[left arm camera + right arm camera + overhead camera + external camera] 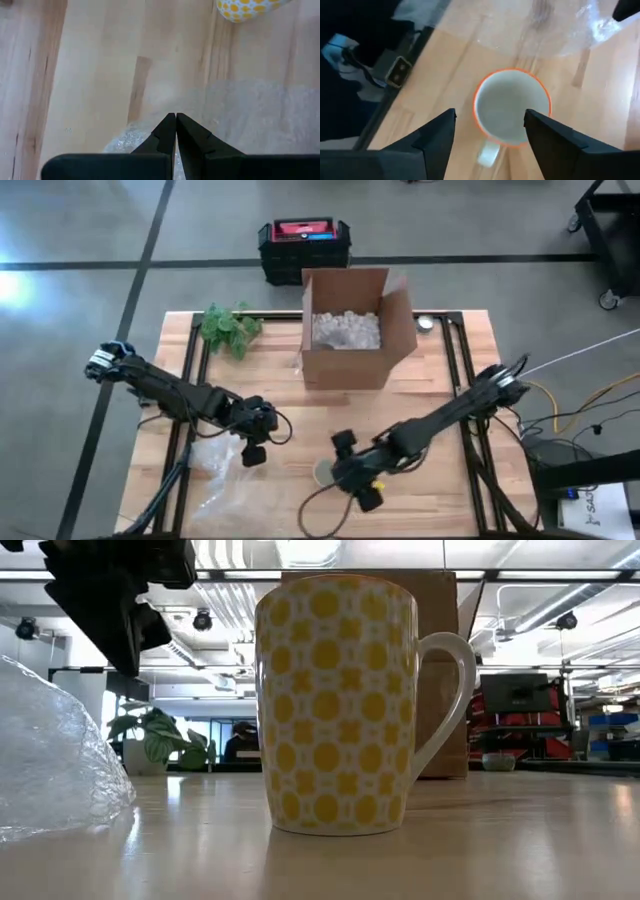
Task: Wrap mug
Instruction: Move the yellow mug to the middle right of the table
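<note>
Yellow-patterned ceramic, the mug (340,705) stands upright on the wooden counter (440,390) near its front edge, its white handle (447,700) clear to one side and its orange-rimmed mouth open to the right wrist view. It looks rigid and moderately heavy for its size, with a glazed wall that is likely slick, and it would chip or crack if knocked over. The body wall across the rim, or the handle loop, seem the safest places to take hold; a pinch across the rim needs a wide spread.

Directly above it hangs the right claw (490,130), fingers spread well apart, one on each side of the mug's mouth and not touching it.

Just beside the mug lies the bubble wrap (215,470), a crumpled clear sheet spread over the counter's front left part. It is soft, light and springy, so it will probably slide and lift easily and should be pinched at an edge.

The left claw (175,127) sits over that sheet with its fingers pressed together; whether any film is caught between them cannot be told.

Farther back stand an open cardboard box (355,330) with pale filler inside and a green plant (230,328).
</note>
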Controlling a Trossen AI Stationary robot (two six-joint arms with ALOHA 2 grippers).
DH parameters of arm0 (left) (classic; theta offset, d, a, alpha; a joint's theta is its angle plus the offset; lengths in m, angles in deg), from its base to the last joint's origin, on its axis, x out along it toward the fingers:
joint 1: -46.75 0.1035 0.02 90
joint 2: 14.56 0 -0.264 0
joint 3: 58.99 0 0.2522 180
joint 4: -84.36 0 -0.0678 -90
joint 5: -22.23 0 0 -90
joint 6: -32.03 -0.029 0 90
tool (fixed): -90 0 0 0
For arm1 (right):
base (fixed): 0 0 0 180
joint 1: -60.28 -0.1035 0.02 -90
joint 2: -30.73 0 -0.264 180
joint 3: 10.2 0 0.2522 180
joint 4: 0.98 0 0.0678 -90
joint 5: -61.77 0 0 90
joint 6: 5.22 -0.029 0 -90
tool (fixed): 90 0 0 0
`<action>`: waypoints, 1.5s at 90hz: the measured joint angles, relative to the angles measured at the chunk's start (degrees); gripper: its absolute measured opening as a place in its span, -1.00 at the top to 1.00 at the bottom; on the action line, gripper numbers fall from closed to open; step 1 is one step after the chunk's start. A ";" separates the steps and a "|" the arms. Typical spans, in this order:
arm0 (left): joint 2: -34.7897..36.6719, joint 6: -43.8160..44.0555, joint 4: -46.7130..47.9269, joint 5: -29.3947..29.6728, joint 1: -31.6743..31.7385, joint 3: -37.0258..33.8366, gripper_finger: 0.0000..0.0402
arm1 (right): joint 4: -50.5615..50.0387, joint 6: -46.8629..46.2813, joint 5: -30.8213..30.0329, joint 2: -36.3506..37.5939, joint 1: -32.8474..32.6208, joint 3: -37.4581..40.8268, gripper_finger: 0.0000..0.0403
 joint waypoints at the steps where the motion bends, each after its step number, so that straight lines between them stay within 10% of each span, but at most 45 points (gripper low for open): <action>1: 0.00 0.00 0.00 0.00 -0.01 0.00 1.00 | -0.52 -0.05 0.06 -0.55 -0.01 -0.68 -0.04; 50: 0.00 -0.07 -0.60 0.02 -3.70 0.00 1.00 | -19.53 -13.76 0.01 -22.72 0.67 -23.75 0.26; 69: -0.02 -0.21 -0.78 0.00 -4.70 0.00 1.00 | -27.26 -14.63 0.20 -24.46 0.56 -27.46 0.91; 83: -0.02 -1.22 -0.61 0.02 -5.11 0.00 1.00 | -34.57 -18.25 -0.09 -20.43 0.60 -27.32 0.92; 103: -0.02 -1.60 -0.61 0.03 -5.48 0.00 1.00 | -39.56 -21.54 -2.96 -12.22 1.77 -17.45 0.96; 135: -0.02 -1.86 -0.59 0.26 -6.00 -0.02 1.00 | -28.21 -33.73 -4.83 14.27 5.77 20.46 0.99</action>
